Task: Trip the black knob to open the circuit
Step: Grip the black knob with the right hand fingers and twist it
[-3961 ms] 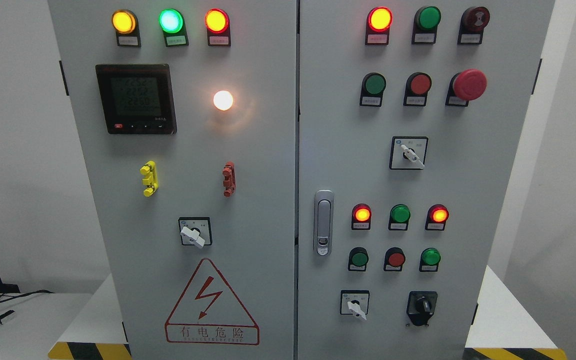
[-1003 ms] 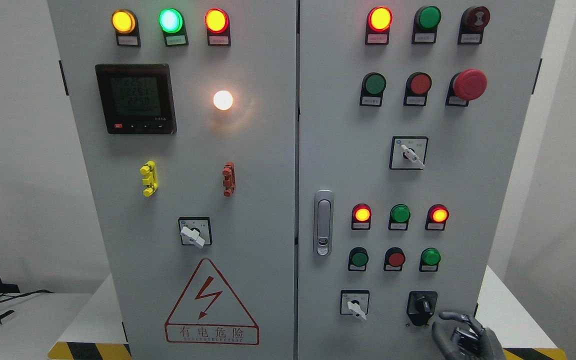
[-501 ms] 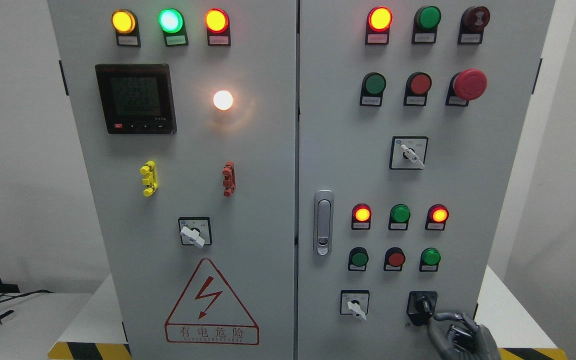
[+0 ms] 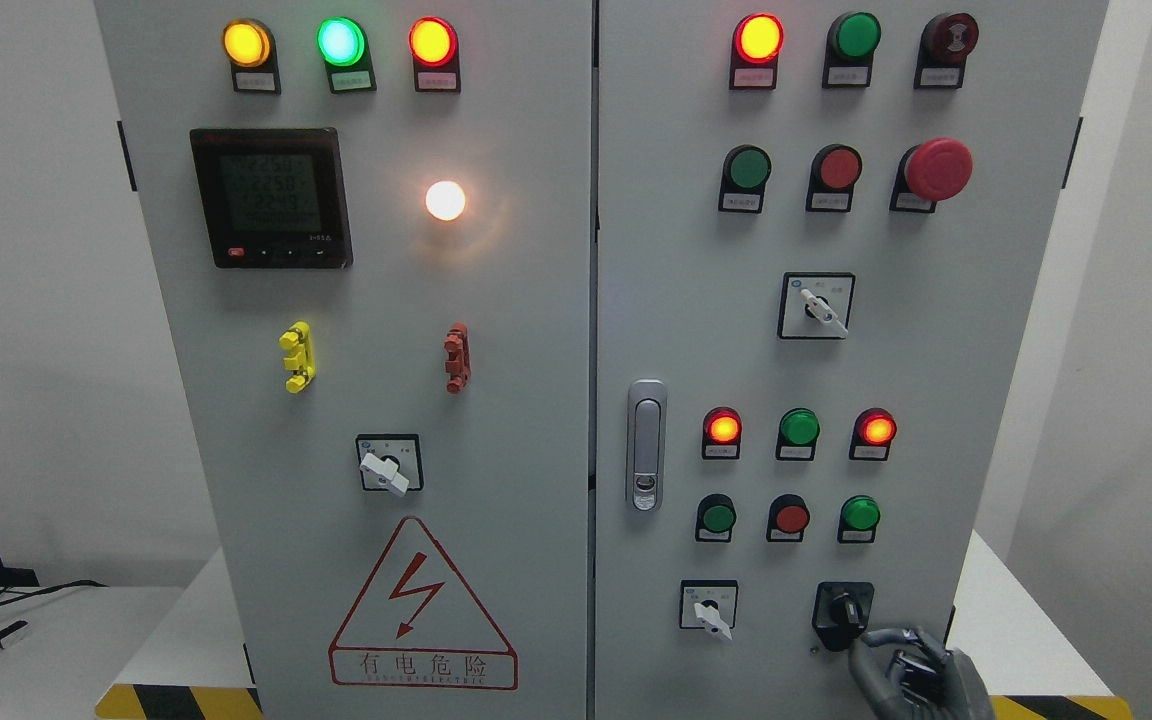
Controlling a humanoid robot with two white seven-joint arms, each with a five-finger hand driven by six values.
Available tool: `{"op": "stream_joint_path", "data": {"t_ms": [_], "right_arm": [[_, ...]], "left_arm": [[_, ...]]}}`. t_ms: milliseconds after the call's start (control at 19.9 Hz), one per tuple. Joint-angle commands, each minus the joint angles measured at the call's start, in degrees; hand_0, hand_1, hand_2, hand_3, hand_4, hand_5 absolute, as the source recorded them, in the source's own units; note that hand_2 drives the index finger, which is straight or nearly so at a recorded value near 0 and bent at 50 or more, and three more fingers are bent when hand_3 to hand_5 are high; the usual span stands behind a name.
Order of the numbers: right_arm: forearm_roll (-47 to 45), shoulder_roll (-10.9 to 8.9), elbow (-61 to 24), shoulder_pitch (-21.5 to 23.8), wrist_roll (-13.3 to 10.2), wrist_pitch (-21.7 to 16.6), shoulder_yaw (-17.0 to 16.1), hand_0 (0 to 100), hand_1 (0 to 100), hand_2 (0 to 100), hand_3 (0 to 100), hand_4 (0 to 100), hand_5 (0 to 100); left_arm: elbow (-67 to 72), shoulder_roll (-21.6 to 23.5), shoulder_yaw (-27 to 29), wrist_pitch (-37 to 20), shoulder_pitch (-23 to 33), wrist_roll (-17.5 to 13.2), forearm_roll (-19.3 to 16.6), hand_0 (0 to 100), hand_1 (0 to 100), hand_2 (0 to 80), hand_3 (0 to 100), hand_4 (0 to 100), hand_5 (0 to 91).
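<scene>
Rising from the lower right corner, the right hand (image 4: pixel 911 675) now has its fingers (image 4: pixel 874 637) spread, empty, just under the black knob (image 4: pixel 844 608) at the cabinet's (image 4: pixel 936 400) bottom right. Best pinch the knob squarely before twisting.

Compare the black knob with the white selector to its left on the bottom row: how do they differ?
The black knob is all black on a black plate; the white selector has a white lever on a white, black-framed plate. The selector's lever points down-right, while the knob's handle stands roughly upright. The right hand is just below the knob; nothing is near the selector. Both are rotary switches on the right door's bottom row.
</scene>
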Motion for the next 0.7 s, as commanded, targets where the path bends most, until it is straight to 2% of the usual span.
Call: {"op": "stream_joint_path", "data": {"t_ms": [0,652], "right_arm": [[-0.9,0.46,0.6,-0.3,0.0,-0.1,0.2,44,83,52,100,91,88],[-0.2,0.82,0.5,-0.3,0.0,-0.1,0.3,43,83,49,100,91,88]], "left_arm": [[0.0,-0.1,0.0,0.0,0.0,0.0,-1.8,12,39,0.0,0,0,0.0],[0.0,-0.1,0.0,0.0,0.0,0.0,-1.8,12,39,0.0,0,0,0.0]]}}
